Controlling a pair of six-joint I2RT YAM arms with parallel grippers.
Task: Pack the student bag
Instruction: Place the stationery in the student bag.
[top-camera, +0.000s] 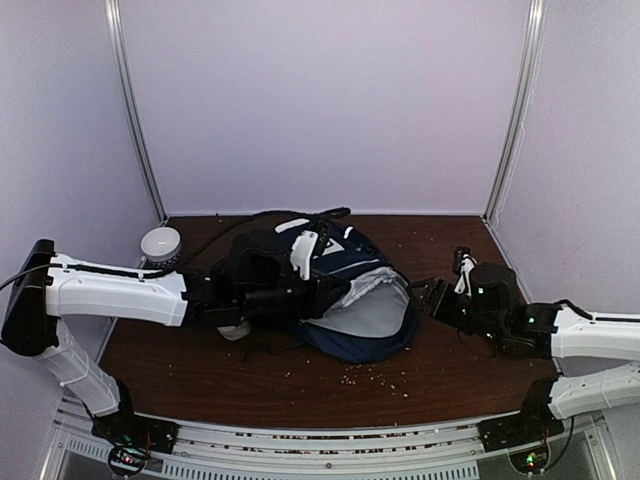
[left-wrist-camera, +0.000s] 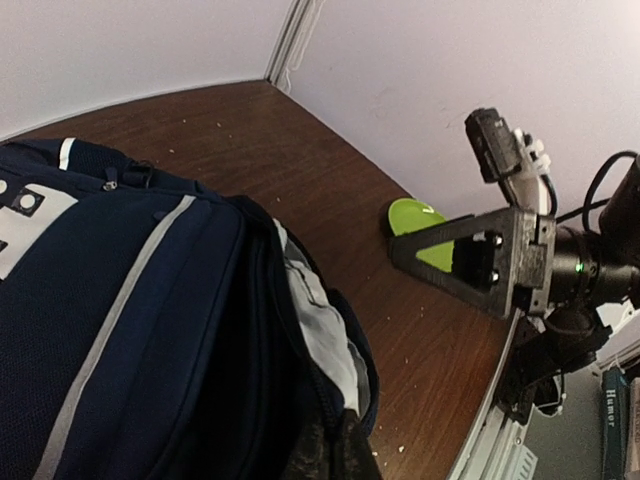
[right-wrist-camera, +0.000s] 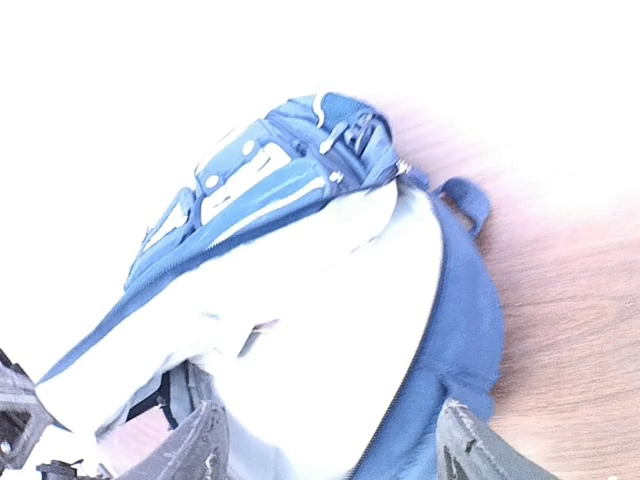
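Observation:
The student bag (top-camera: 350, 285) lies on its side mid-table, navy with white stripes and a white buckle patch (top-camera: 305, 250), its light grey lining (top-camera: 375, 305) showing at the open mouth. My left gripper (top-camera: 333, 292) is shut on the fabric edge of that mouth; in the left wrist view its dark fingertips (left-wrist-camera: 340, 455) pinch the rim beside the lining (left-wrist-camera: 325, 325). My right gripper (top-camera: 425, 293) stands open just right of the bag. In the right wrist view its two fingertips (right-wrist-camera: 200, 450) frame the bag's (right-wrist-camera: 455, 330) open mouth, nothing between them.
A white cup (top-camera: 160, 244) stands at the back left and a small white object (top-camera: 236, 331) lies under the left arm. A bright green thing (left-wrist-camera: 420, 225) lies behind the right gripper near the wall. Crumbs dot the wooden table (top-camera: 330, 385).

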